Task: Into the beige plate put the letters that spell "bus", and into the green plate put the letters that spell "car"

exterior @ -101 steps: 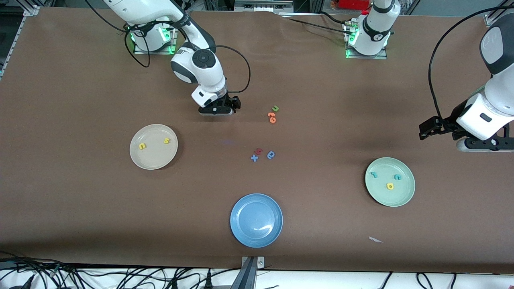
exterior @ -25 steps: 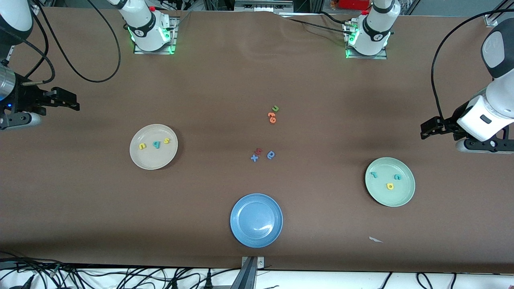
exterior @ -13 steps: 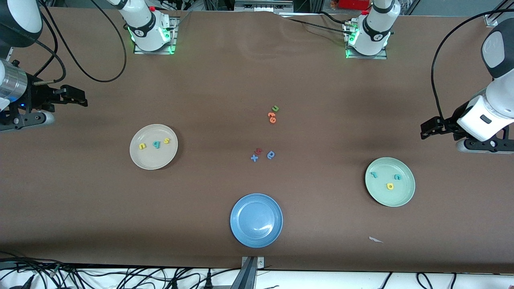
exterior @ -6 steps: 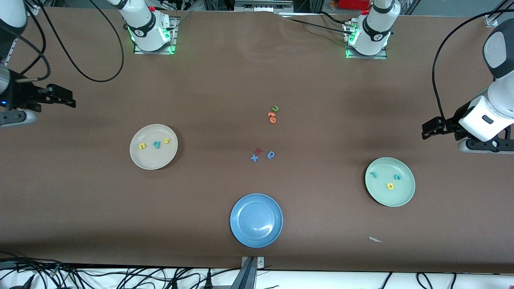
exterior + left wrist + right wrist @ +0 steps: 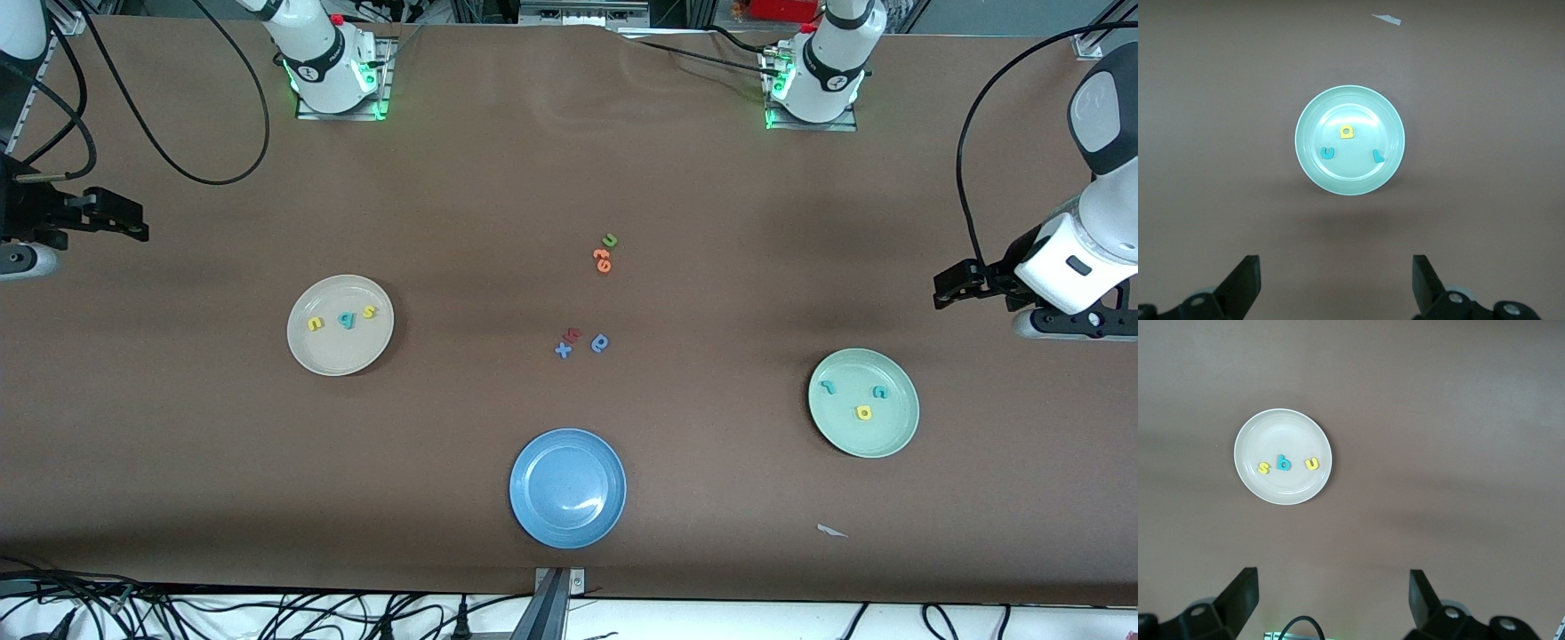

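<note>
the yellow u (image 5: 315, 324), teal letter (image 5: 345, 319) and yellow s (image 5: 370, 312) lie in the beige plate (image 5: 307, 356). toward the left arm's end from it, the green plate (image 5: 898, 436) holds the teal r (image 5: 829, 387), teal c (image 5: 880, 391) and yellow a (image 5: 862, 412). both the left gripper (image 5: 1335, 283) and right gripper (image 5: 1333, 598) hang spread wide and empty (each high up, near its own table end).

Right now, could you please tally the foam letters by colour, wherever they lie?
Yellow: 3, u, s, a
Teal: 3, b, r, c
Orange: 2
Blue: 2
Green: 1
Red: 1
Total: 12
</note>
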{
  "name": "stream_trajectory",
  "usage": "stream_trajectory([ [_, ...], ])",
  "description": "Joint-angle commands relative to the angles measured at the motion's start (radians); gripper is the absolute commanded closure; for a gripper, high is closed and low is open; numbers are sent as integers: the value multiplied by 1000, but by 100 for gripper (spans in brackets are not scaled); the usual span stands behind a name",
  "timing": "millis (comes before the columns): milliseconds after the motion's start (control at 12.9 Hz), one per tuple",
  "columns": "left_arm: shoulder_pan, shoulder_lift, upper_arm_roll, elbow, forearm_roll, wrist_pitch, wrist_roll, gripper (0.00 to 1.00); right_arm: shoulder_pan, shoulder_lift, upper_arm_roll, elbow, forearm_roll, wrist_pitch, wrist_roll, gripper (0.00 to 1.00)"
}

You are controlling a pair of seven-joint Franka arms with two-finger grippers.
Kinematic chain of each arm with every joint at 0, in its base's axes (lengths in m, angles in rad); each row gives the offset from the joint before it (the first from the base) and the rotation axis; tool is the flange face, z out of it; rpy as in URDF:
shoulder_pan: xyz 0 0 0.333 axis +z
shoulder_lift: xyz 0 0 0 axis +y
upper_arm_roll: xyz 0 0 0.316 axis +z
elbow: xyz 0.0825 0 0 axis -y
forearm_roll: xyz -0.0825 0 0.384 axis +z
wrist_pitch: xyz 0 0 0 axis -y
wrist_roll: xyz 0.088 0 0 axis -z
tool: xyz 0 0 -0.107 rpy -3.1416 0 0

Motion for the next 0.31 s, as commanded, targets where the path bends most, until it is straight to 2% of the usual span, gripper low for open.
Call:
stream_trajectory([
  [0, 9, -3, -6, 1, -2, -7, 23, 0, 1, 11, 5, 36, -12, -27, -3, 0],
  [233, 9, -3, -6, 1, -2, -7, 23, 0, 1, 11, 5, 36, -9, -25, 2, 0],
])
